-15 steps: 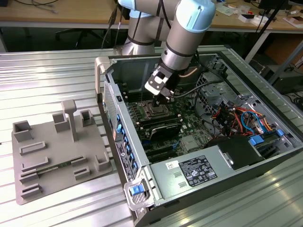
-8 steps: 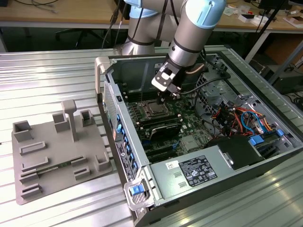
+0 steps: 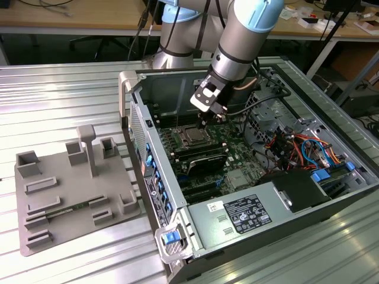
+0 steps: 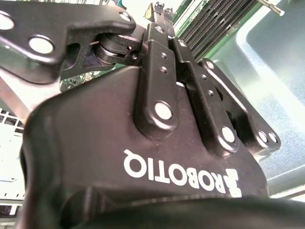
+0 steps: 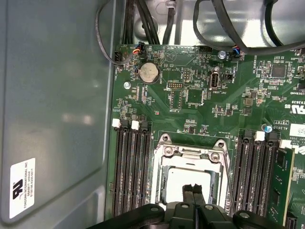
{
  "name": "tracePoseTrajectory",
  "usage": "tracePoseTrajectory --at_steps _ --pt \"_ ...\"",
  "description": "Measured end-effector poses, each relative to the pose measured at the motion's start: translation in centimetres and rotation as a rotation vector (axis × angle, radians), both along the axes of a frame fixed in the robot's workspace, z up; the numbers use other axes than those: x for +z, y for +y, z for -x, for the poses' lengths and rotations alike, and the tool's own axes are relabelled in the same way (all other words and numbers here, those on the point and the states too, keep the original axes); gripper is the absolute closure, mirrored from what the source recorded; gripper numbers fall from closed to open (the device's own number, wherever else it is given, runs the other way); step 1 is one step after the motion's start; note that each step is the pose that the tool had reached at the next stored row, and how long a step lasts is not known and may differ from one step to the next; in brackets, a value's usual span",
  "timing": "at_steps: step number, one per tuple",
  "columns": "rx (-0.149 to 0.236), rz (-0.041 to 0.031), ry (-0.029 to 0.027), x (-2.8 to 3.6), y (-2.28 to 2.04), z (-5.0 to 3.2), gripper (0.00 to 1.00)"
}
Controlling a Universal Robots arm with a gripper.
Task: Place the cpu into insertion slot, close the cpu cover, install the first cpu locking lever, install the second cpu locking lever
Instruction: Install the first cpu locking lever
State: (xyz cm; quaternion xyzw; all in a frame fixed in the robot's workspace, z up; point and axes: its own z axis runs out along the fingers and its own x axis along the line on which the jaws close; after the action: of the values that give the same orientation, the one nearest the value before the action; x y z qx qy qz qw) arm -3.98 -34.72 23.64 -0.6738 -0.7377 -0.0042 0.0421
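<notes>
Fingers (image 5: 188, 198) clenched on nothing, just above the cpu (image 5: 174, 183).
The cpu lay in the insertion slot (image 5: 220, 143), mid green board (image 5: 190, 95), cpu cover (image 5: 190, 161) apparently down; I judged a skewed push could shift the cover or scratch the chip.

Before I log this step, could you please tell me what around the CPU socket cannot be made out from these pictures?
Part of the cpu cover: first wrist view, hidden behind the gripper and cut off by the picture edge.
Whether the gripper touches the cpu: exterior view, too small to tell.
Most of the motherboard: second wrist view, blocked by the gripper's own body.
</notes>
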Motion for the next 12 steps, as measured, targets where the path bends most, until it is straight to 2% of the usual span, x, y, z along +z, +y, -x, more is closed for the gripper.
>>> tracePoseTrajectory --at_steps 4,12 --pt "0.000 0.0000 0.0000 -0.02 0.00 -0.02 0.89" --pt "0.000 0.0000 -0.0001 -0.02 0.00 0.45 0.89"
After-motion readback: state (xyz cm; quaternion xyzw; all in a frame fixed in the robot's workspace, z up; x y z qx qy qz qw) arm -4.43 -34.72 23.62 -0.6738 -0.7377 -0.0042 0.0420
